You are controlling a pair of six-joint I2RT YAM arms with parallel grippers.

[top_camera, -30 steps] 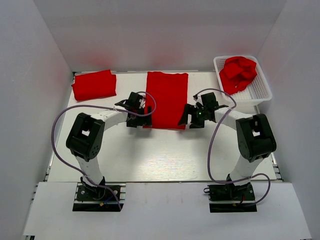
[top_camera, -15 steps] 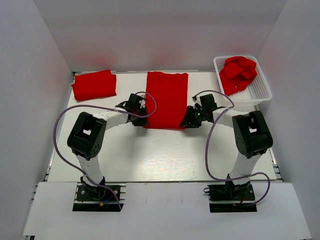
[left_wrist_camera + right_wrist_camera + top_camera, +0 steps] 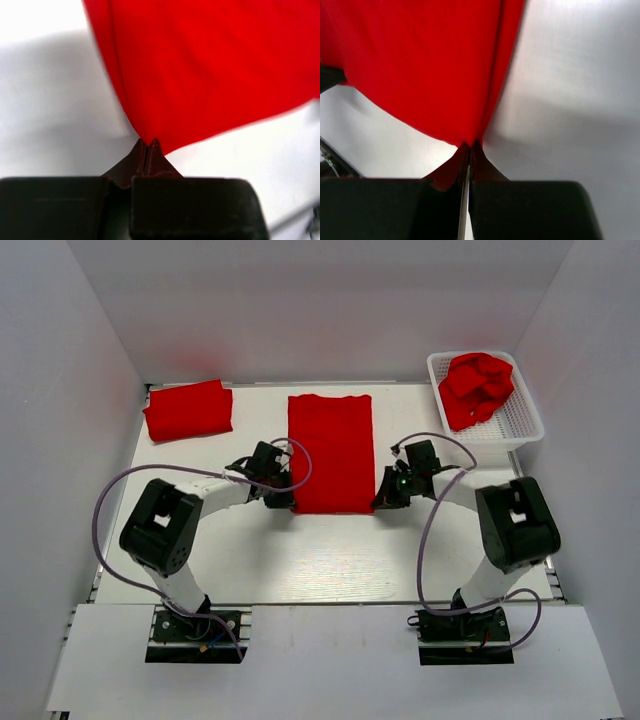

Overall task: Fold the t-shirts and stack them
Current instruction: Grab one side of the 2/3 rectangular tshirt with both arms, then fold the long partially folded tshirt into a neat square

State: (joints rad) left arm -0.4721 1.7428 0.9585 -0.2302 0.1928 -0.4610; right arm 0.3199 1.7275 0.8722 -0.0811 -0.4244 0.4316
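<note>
Worktop [image 3: 300, 560]: white; I saw the middle t-shirt [image 3: 331, 445] flat.
Left pincer [image 3: 148, 145]: clamped its near-left corner.
Right pincer [image 3: 470, 147]: clamped its near-right corner.

Hands [image 3: 285, 502] [image 3: 383, 502] now tight on t-shirt [image 3: 331, 452]

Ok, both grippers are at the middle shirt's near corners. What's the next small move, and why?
Probably pull both corners a little toward the front together. The left gripper and right gripper are each shut on a near corner of the flat t-shirt, so pulling them evenly should slide the shirt toward the front.
</note>
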